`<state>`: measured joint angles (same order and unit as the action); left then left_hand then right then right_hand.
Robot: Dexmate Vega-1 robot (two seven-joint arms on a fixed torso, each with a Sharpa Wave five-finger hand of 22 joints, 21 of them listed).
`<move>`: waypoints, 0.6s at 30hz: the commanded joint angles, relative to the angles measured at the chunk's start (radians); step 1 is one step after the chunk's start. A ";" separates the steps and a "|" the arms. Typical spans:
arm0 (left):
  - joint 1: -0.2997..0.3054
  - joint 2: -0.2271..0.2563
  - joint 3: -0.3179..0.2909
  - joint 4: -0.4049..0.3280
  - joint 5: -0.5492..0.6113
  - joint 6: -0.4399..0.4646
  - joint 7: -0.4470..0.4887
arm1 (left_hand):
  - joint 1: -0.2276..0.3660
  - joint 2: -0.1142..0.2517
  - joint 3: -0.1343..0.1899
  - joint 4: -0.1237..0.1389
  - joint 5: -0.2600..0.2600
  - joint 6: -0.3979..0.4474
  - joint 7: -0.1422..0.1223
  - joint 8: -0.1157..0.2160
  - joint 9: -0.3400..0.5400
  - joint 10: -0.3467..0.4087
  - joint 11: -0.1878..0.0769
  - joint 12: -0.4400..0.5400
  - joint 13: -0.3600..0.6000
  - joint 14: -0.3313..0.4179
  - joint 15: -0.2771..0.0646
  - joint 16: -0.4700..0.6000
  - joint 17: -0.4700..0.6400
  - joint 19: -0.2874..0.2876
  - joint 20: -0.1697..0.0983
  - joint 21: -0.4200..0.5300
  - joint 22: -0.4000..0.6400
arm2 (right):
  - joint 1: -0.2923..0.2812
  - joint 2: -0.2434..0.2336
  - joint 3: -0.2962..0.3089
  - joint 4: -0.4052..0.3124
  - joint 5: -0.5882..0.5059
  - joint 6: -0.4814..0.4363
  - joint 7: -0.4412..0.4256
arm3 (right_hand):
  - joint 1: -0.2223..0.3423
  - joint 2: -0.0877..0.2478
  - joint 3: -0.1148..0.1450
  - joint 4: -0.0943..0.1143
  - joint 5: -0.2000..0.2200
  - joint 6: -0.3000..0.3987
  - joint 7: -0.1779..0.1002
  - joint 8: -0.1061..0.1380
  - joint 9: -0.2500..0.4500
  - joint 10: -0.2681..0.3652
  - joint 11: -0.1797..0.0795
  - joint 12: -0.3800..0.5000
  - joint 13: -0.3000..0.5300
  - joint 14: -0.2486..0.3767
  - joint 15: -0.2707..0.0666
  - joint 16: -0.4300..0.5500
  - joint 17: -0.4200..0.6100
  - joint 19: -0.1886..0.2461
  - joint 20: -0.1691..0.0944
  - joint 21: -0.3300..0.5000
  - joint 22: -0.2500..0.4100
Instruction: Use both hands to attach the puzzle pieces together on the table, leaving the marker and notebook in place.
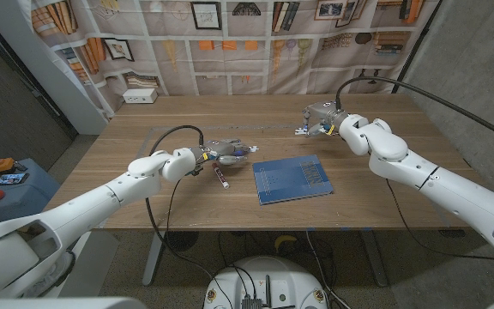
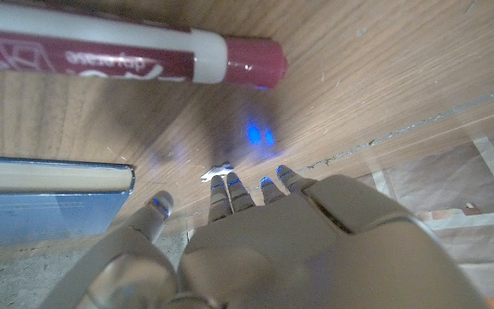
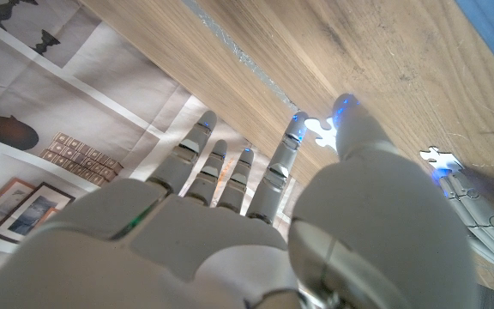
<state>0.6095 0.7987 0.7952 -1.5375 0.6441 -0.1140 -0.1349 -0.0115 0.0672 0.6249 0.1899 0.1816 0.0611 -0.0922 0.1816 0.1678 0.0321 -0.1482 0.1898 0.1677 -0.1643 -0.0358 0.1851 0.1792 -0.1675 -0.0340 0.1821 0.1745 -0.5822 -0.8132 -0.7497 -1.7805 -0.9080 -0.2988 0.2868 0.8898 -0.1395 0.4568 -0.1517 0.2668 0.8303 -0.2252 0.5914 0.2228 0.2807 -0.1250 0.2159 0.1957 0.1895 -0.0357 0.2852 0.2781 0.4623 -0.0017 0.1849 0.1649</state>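
Puzzle pieces [image 3: 320, 130] apart: your right hand [image 1: 320, 122] pinches one upper right, open left hand's fingertips are at another centre-left, ready to join.

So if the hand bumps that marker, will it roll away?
Probably. The marker looks round and smooth, lying on its side on the bare table, so a sideways nudge would likely roll it. It also seems light. The notebook beside it might stop it.
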 commanded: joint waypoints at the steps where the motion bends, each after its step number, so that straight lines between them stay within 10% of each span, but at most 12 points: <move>1: -0.011 0.000 0.009 0.006 -0.003 -0.001 -0.027 | -0.007 0.078 -0.005 -0.001 0.001 0.000 0.004 0.000 0.002 0.010 0.001 0.006 0.002 -0.107 -0.052 0.004 0.003 -0.191 -0.052 0.010 0.005 | 0.025 0.025 -0.022 0.031 0.003 0.006 -0.007 | 0.000 0.013 0.000 0.000 0.001 0.006 0.002 -0.002 0.003 0.008 -0.001 -0.004 0.003 0.012 -0.021 0.002 0.004 -0.007 -0.001 0.000 0.003; 18: -0.011 0.008 0.009 -0.007 -0.001 0.007 -0.049 | -0.004 0.081 -0.011 -0.004 0.002 0.012 0.007 0.002 0.002 0.022 0.003 0.007 0.003 -0.104 -0.053 0.003 0.001 -0.186 -0.051 0.014 0.004 | 0.043 0.049 -0.052 0.041 -0.005 -0.004 0.012 | -0.001 0.016 -0.001 0.001 0.000 0.007 0.001 -0.005 0.002 0.011 0.000 -0.005 0.003 0.013 -0.021 0.003 0.006 -0.006 0.000 0.001 0.003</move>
<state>0.6004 0.8019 0.8029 -1.5364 0.6407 -0.1148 -0.1658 -0.0115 0.0672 0.6179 0.1829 0.1816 0.0697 -0.0836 0.1811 0.1674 0.0481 -0.1428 0.1896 0.1667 -0.1643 -0.0358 0.1851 0.1766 -0.1675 -0.0340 0.1901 0.1745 -0.5524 -0.7829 -0.7812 -1.7484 -0.9079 -0.2969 0.2846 0.8845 -0.1336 0.4568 -0.1517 0.2668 0.8303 -0.2252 0.5873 0.2225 0.2805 -0.1250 0.2159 0.1979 0.1951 -0.0413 0.2852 0.2811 0.4623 -0.0017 0.1849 0.1649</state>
